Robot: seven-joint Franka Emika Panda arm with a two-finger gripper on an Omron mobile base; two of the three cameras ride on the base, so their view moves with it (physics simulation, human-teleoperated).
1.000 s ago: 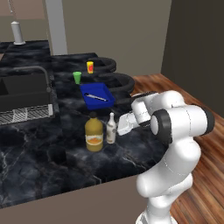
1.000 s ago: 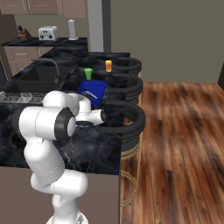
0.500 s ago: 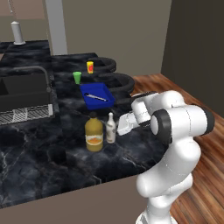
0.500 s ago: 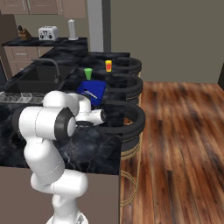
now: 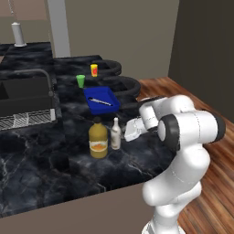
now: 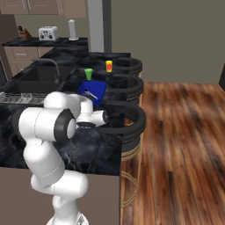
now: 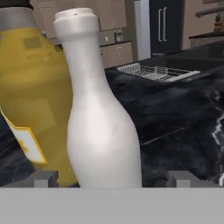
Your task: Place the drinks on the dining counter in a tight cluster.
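Standing upright on the dining counter, the slim white bottle sits just beside the yellow-orange juice jug, so near that the two look to be touching or almost so; in the hand view the white bottle rises in front of the jug and overlaps it, so a gap between them cannot be judged. The gripper is level with the white bottle, on the side away from the jug. In the hand view its two grey fingertips stand spread to either side of the bottle's base, with open space between each tip and the bottle, so the gripper is released and grasps nothing. Behind the white bottle on the same counter lies a blue tray with a thin pale utensil in it. Beyond the tray stand a small green cup and a small yellow cup, well apart from the bottle. Past the jug, on the far side from the bottle, a sink is sunk into the counter, with a wire dish rack at its near edge. Curved dark stool backs line the counter's edge behind the gripper.
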